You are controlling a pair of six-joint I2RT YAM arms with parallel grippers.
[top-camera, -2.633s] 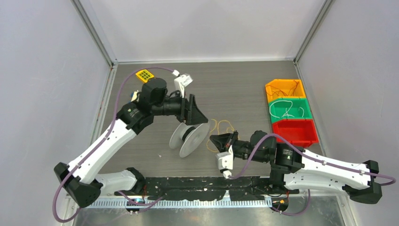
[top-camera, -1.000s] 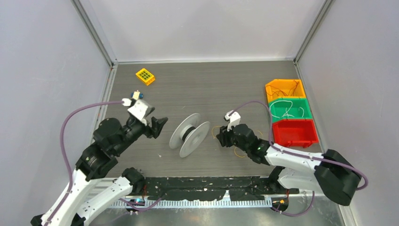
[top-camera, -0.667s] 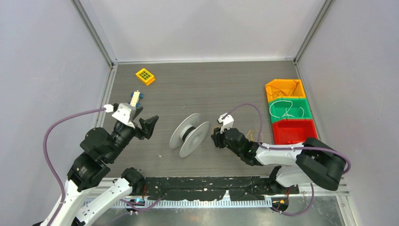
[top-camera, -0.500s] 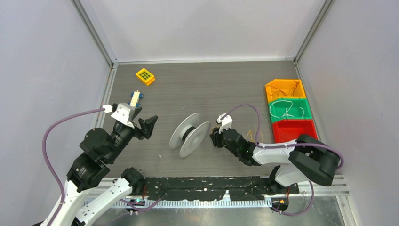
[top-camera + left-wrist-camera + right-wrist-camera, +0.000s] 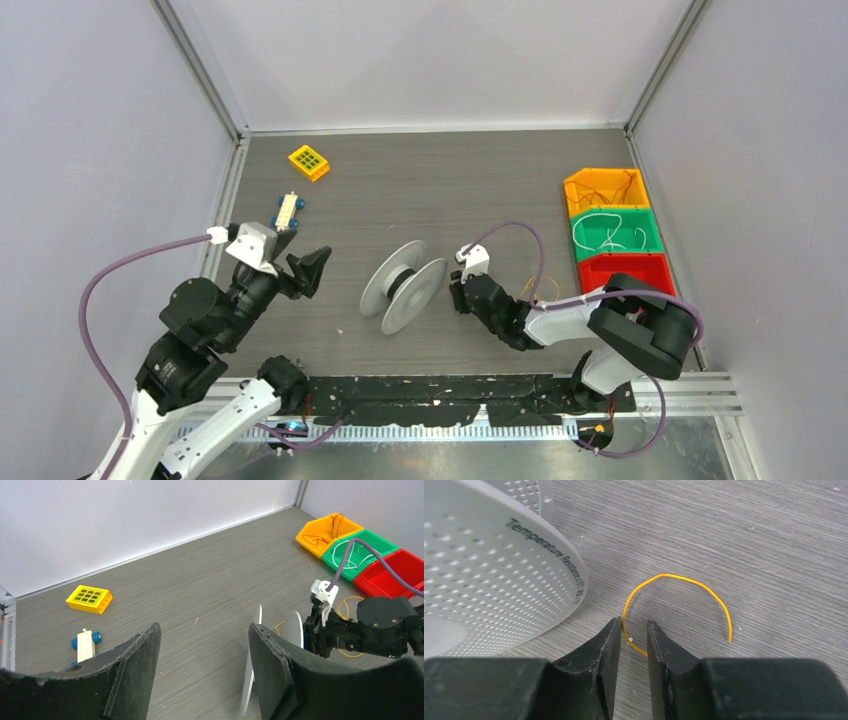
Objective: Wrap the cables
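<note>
The cable is a thin yellow-orange wire (image 5: 684, 580) lying curled on the table just right of the grey perforated spool (image 5: 489, 565). My right gripper (image 5: 634, 625) is low over the table, its jaws a narrow gap apart, and the wire passes between them without being pinched. From above, the right gripper (image 5: 460, 298) sits right beside the spool (image 5: 402, 286), and bits of wire (image 5: 545, 291) show behind the arm. My left gripper (image 5: 205, 635) is wide open and empty, left of the spool (image 5: 250, 665) and apart from it; it also shows from above (image 5: 312, 265).
Orange (image 5: 576, 183), green (image 5: 652, 236) and red (image 5: 625, 292) bins stand at the right edge, the first two holding other wires. A yellow brick (image 5: 308, 160) and a white-and-blue toy piece (image 5: 287, 210) lie at the back left. Walls enclose the table.
My left arm has pulled back to the left. My right gripper has swung round and come down on the wire beside the spool.
</note>
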